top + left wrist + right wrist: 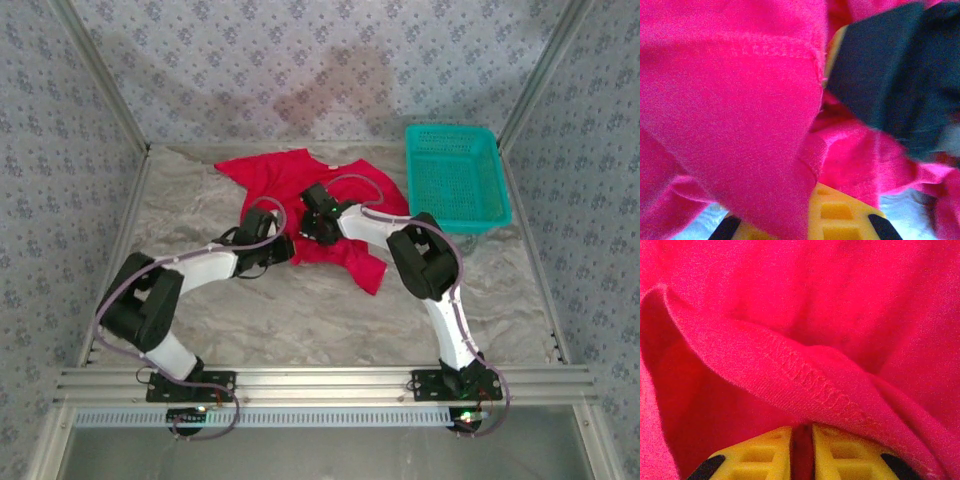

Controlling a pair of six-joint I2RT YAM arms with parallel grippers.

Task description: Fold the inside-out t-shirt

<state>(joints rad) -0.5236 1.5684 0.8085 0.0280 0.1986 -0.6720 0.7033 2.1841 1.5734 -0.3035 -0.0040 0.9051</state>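
Note:
The bright red t-shirt [300, 180] lies crumpled at the middle back of the table. Both arms reach into it, close together. My left gripper [278, 240] is at its near left part, and my right gripper [313, 226] is just right of it. In the left wrist view a stitched hem of the t-shirt [740, 115] hangs over the yellow fingers [840, 215], and the left gripper [810, 202] is shut on the cloth. In the right wrist view a hemmed fold of the t-shirt [805, 380] runs across, and the right gripper [802, 435] is closing on red cloth, its narrow gap not yet shut.
A teal mesh basket [455, 175] stands at the back right, touching the shirt's right edge. Patterned walls close the table at the back and sides. Bare tabletop [300, 320] lies between the shirt and the arm bases. The right arm's dark wrist [890, 75] looms close in the left wrist view.

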